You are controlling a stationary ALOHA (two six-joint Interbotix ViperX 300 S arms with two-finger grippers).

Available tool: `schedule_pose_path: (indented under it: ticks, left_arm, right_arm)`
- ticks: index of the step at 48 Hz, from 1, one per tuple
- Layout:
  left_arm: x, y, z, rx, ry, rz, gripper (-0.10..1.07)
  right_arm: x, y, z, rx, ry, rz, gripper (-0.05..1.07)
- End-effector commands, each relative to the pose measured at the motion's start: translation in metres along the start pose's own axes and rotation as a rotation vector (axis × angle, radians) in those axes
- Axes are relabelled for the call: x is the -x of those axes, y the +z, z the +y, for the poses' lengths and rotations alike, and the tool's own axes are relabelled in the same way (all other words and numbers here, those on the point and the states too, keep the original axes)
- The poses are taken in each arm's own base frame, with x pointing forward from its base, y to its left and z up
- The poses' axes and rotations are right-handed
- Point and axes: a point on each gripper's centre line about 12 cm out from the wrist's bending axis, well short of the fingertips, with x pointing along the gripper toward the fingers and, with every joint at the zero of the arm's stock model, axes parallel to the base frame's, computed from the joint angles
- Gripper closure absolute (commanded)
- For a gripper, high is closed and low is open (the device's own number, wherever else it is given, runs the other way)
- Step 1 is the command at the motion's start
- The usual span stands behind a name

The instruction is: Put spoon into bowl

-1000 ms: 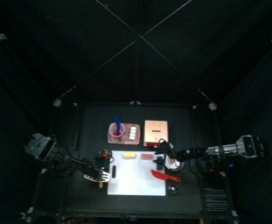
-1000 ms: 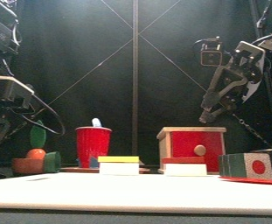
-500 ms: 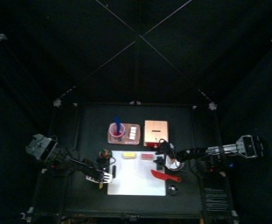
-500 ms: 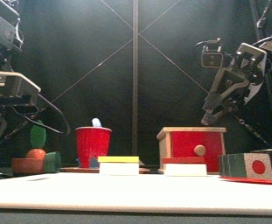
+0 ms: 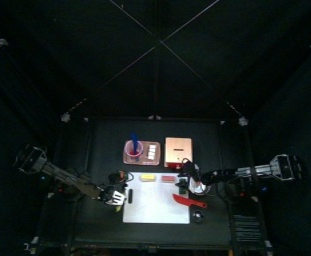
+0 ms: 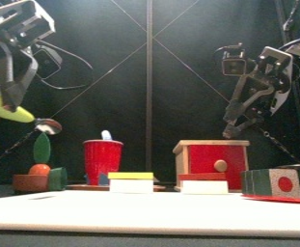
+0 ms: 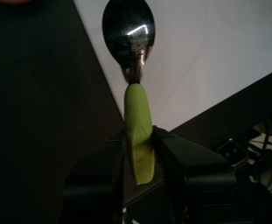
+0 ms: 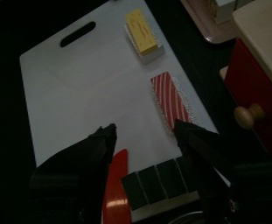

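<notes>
The spoon [image 7: 137, 131] has a yellow-green handle and a shiny metal head. My left gripper [image 7: 138, 168] is shut on the handle's end. In the front view the spoon [image 6: 11, 109] hangs tilted high at the left, under the left gripper [image 6: 11, 94], well above the table. From above, the left gripper [image 5: 118, 190] is at the white board's left edge. The pinkish bowl [image 5: 140, 151] with blue inside sits further back on the table, apart from both grippers. My right gripper [image 8: 144, 140] stands open and holds nothing, over the board's right side [image 5: 187, 184].
A white cutting board [image 8: 86, 83] carries a yellow block [image 8: 142, 33] and a red striped block [image 8: 170, 96]. A copper-tan box [image 5: 181, 147] lies beside the bowl. A red cup [image 6: 102, 159] and a red box [image 6: 213, 159] stand behind the board in the front view.
My left gripper has closed on the spoon's handle and risen with it, up and off the table. The right arm has stayed still.
</notes>
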Motion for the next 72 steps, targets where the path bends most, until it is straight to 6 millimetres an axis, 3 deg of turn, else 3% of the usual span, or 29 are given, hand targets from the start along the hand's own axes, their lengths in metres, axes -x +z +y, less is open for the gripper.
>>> schedule_pose_path:
  ticks: [1, 8, 19, 28, 37, 55, 72]
  left_arm:
    - [0.008, 0.022, -0.007, -0.070, -0.099, -0.089, 0.37]
    - [0.008, 0.050, -0.028, -0.199, -0.330, -0.190, 0.37]
    - [-0.003, 0.076, -0.052, -0.423, -0.599, -0.223, 0.37]
    - [-0.026, 0.098, -0.054, -0.484, -0.611, -0.219, 0.37]
    - [-0.034, 0.119, -0.063, -0.593, -0.581, -0.284, 0.37]
    - [-0.024, 0.140, -0.079, -0.704, -0.752, -0.376, 0.37]
    - [-0.019, 0.160, -0.107, -0.829, -0.928, -0.632, 0.37]
  right_arm:
    - [0.004, 0.012, 0.008, -0.013, 0.029, -0.036, 0.14]
    - [0.007, 0.016, 0.010, -0.040, 0.040, -0.054, 0.14]
    - [0.010, 0.019, 0.013, -0.080, 0.050, -0.063, 0.14]
    - [0.011, 0.025, 0.015, -0.169, 0.061, -0.075, 0.14]
    - [0.018, 0.031, 0.019, -0.239, 0.088, -0.102, 0.13]
    - [0.037, 0.059, 0.028, -0.245, 0.188, -0.214, 0.13]
    - [0.025, 0.080, 0.022, -0.187, 0.193, -0.246, 0.13]
